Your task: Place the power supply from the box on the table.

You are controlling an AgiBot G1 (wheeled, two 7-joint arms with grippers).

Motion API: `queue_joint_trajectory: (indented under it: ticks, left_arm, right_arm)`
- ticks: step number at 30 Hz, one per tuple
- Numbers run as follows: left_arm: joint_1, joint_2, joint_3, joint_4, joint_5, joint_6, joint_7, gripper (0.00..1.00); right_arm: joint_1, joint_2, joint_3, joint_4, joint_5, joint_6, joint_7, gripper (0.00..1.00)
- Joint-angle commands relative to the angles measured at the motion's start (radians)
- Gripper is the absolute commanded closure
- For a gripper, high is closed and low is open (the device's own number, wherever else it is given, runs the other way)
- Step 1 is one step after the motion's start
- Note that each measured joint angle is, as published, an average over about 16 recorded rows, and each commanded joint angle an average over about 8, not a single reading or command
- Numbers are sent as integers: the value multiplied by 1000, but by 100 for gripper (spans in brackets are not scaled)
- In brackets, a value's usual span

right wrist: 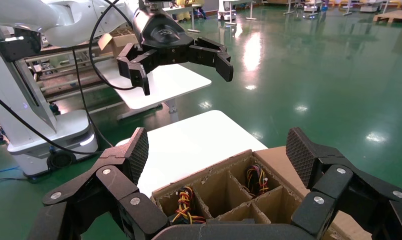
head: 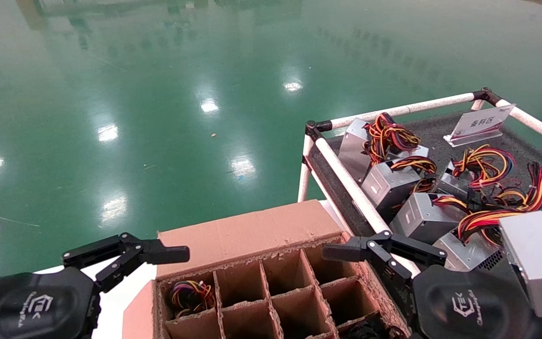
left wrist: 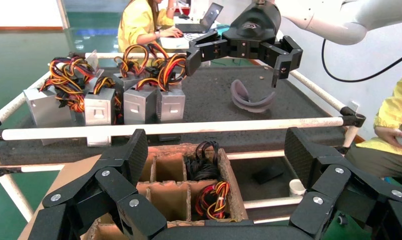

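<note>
Both grippers, left (head: 158, 252) and right (head: 346, 249), hover wide and empty over the box (head: 271, 292) at lower centre; ragged dividers or wire loops could snag a power supply (head: 191, 294) lifting out.

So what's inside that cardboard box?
The box is mostly empty cells. One far-left cell holds a coiled wire bundle; another bundle shows elsewhere. The units beneath are hidden, and the nearest cells lie out of view.

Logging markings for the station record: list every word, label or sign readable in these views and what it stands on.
"TEK": logo on the right gripper housing; the smaller script beside it is too blurred to read.
"TEK": same logo on the left gripper housing; side script unreadable.
White sign on the table: red characters, too blurred to read.
Power supplies and the box: no readable text.
</note>
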Motion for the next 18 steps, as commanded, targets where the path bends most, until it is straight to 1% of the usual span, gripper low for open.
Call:
queue_joint_trajectory:
  ticks: [1, 3, 4, 6, 9, 11, 13, 14, 18]
  left_arm:
    - [0, 0, 0, 0, 0, 0, 0, 2]
    - [0, 0, 0, 0, 0, 0, 0, 9]
    - [0, 0, 0, 0, 0, 0, 0, 15]
    - [0, 0, 0, 0, 0, 0, 0, 35]
    - [0, 0, 0, 0, 0, 0, 0, 71]
    - [0, 0, 0, 0, 0, 0, 0, 89]
    - [0, 0, 0, 0, 0, 0, 0, 98]
    - [0, 0, 0, 0, 0, 0, 0, 100]
    - [0, 0, 0, 0, 0, 0, 0, 100]
  right_arm:
    - [0, 0, 0, 0, 0, 0, 0, 0]
    - [0, 0, 0, 0, 0, 0, 0, 0]
    - [0, 0, 0, 0, 0, 0, 0, 0]
    - [0, 0, 0, 0, 0, 0, 0, 0]
    - [0, 0, 0, 0, 0, 0, 0, 0]
    - [0, 0, 0, 0, 0, 0, 0, 0]
    - [0, 0, 0, 0, 0, 0, 0, 0]
    - [0, 0, 0, 0, 0, 0, 0, 0]
    - [0, 0, 0, 0, 0, 0, 0, 0]
